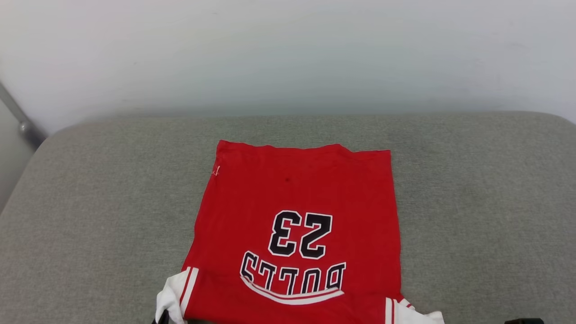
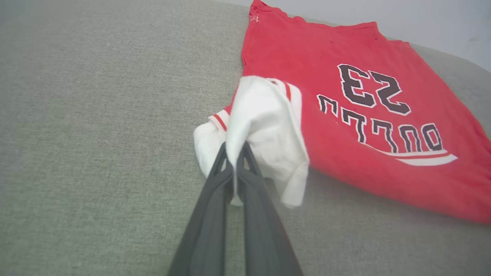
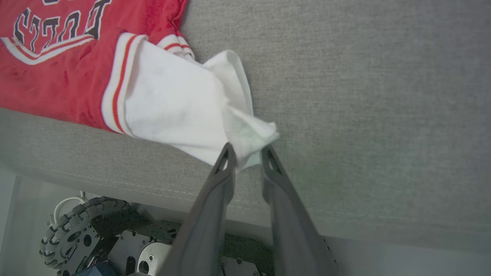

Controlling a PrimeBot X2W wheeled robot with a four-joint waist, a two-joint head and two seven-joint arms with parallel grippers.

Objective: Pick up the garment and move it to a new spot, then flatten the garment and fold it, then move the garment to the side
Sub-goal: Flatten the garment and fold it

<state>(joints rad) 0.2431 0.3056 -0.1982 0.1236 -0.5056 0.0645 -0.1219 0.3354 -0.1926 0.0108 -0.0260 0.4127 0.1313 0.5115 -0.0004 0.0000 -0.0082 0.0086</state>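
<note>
The left pincer (image 2: 234,153) is clamped tight on the white left sleeve end (image 2: 264,126) of the garment (image 2: 345,134). Its two dark fingers (image 2: 215,214) are pressed together, and the cloth bunches and droops over their tips, lifted a little off the grey upholstered cushion (image 2: 96,134). The right pincer (image 3: 247,155) stands narrowly parted, with the crumpled tip of the white right sleeve end (image 3: 172,107) lying between its fingertips. Whether that tip is pinched or merely lies there I cannot tell. Outward from each sleeve end runs red-and-white stripe trim (image 3: 115,76), then the red body of the jersey. In the head view the garment (image 1: 297,189) lies flat on the middle of the cushion, its hem toward the pale wall (image 1: 288,54) and its shoulders at the near edge. The black-and-white number "23" (image 1: 300,234) and the word "BULLS" (image 1: 292,274) appear upside down, over a white swoosh. Both sleeves are drawn out at the near corners. Below the cushion's seamed edge, the right wrist view shows a roller wheel (image 3: 73,230) of the robot's base. A grey metal bar (image 1: 18,117) slants at the far left.
</note>
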